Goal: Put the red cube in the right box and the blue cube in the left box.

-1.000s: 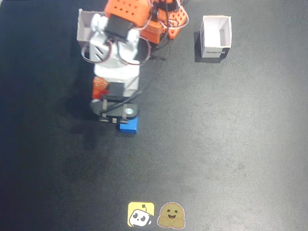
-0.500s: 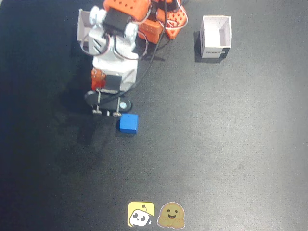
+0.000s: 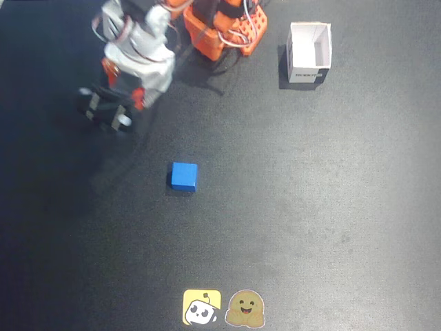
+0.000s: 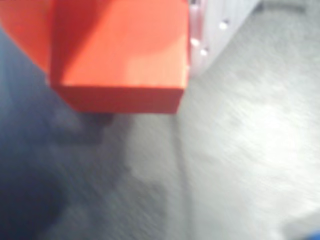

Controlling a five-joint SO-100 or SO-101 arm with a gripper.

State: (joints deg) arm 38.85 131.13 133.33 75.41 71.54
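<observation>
In the wrist view the red cube (image 4: 120,55) fills the upper left, clamped against a pale finger (image 4: 207,30) on its right side. The fixed view shows my gripper (image 3: 103,112) shut on the red cube, raised at the upper left of the dark mat, with the cube mostly hidden under the arm. The blue cube (image 3: 184,176) rests alone on the mat, well to the lower right of the gripper. Standing open-topped at the upper right is the right box (image 3: 309,52), with nothing visible inside. The left box is hidden behind the arm.
The arm's orange base (image 3: 224,27) with its cables sits at the top centre. Two stickers, a yellow one (image 3: 202,307) and a brown one (image 3: 246,308), lie at the bottom edge. The mat (image 3: 310,207) is dark and flat.
The arm lifted away from the blue cube and swung up and to the left with the red cube in its jaws. The blue cube stayed in place.
</observation>
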